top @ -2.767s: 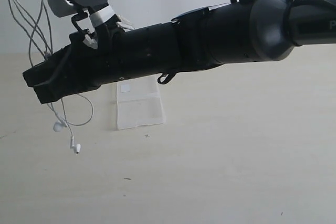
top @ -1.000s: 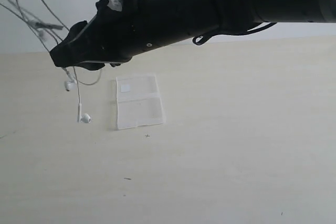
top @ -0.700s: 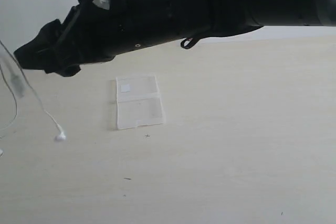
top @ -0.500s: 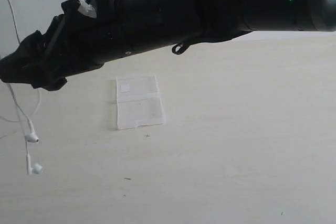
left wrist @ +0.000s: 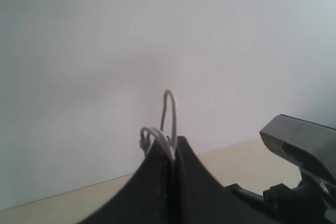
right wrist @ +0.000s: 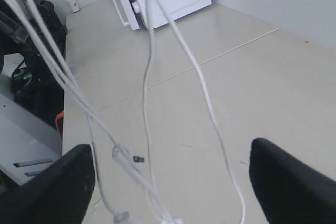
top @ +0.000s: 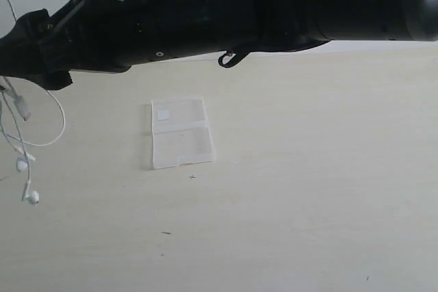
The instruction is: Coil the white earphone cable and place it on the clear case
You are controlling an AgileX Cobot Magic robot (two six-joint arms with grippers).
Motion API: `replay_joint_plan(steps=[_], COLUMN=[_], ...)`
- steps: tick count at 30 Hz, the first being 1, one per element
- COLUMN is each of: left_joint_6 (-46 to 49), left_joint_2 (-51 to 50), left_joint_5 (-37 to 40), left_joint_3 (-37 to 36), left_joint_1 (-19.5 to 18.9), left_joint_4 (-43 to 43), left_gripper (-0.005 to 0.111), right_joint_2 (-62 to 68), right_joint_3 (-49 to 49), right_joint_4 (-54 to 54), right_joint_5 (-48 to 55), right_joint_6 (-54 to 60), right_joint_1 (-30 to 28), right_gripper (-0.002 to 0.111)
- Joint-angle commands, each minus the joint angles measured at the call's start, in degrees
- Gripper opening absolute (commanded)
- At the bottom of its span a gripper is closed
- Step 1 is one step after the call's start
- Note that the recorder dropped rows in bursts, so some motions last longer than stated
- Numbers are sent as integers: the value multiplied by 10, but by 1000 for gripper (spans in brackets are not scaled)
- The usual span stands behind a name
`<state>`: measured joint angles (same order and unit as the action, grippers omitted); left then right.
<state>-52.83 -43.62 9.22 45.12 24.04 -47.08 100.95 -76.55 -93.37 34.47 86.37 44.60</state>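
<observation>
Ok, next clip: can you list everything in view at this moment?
table: one, beige, under everything.
white earphone cable: one, white, hanging at the exterior view's left edge, earbuds lowest.
clear case: one, transparent, flat on the table, nothing on it.
left gripper: one, black, shut on a loop of the cable.
right gripper: one, black, open, cable strands hanging between its fingers.
right arm: one, black, across the exterior view's top.
</observation>
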Motion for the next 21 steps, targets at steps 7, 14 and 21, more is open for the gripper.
replay_joint_plan(steps=[7,14,21], left_joint_6=[2,-3,-3], left_joint_2=[0,5,5], left_joint_5=[-19,-41,-67], left_joint_3=[4,4,4], left_joint_1=[0,0,0], left_joint_4=[-3,23,30], left_gripper=[0,0,0], right_joint_2=[0,0,0], right_joint_3=[1,1,1], right_joint_4=[-9,-9,-10], right_joint_5=[-10,-14,3], right_joint_6=[25,63,80], right_joint_1=[0,0,0], right_gripper=[85,85,85])
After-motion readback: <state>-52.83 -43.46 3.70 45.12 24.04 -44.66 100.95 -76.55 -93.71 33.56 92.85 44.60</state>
